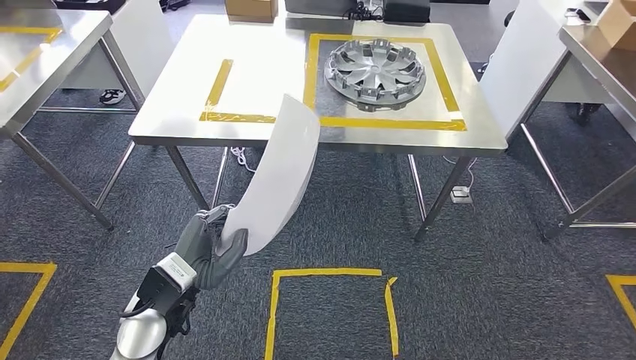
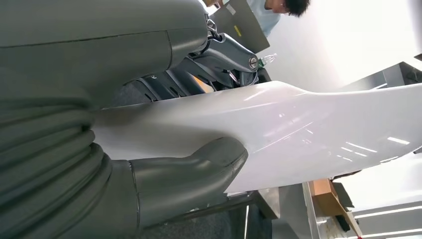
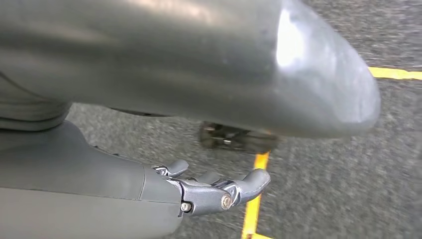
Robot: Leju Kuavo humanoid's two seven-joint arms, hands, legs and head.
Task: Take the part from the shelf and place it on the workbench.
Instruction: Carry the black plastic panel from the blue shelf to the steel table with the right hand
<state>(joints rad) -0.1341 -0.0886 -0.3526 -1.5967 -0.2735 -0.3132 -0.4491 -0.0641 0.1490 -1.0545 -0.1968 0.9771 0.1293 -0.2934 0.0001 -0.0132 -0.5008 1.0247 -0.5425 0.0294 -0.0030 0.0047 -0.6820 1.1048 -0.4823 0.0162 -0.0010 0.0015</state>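
Observation:
My left hand (image 1: 212, 251) grips the lower end of a long curved white panel (image 1: 279, 174), which rises up and to the right until its top overlaps the near edge of the steel workbench (image 1: 247, 71). In the left wrist view the thumb (image 2: 199, 169) presses on the glossy white panel (image 2: 298, 129) and the darker fingers (image 2: 219, 55) sit behind it. My right hand (image 3: 219, 191) hangs over the carpet with its fingers apart and nothing in them.
A silver wheel cover (image 1: 375, 73) lies inside a yellow-taped rectangle on the workbench's right half; an L of yellow tape (image 1: 221, 97) marks the left half. More steel tables (image 1: 37, 52) stand left and right. Yellow tape squares (image 1: 330, 300) mark the grey carpet. A person (image 2: 278, 10) stands nearby.

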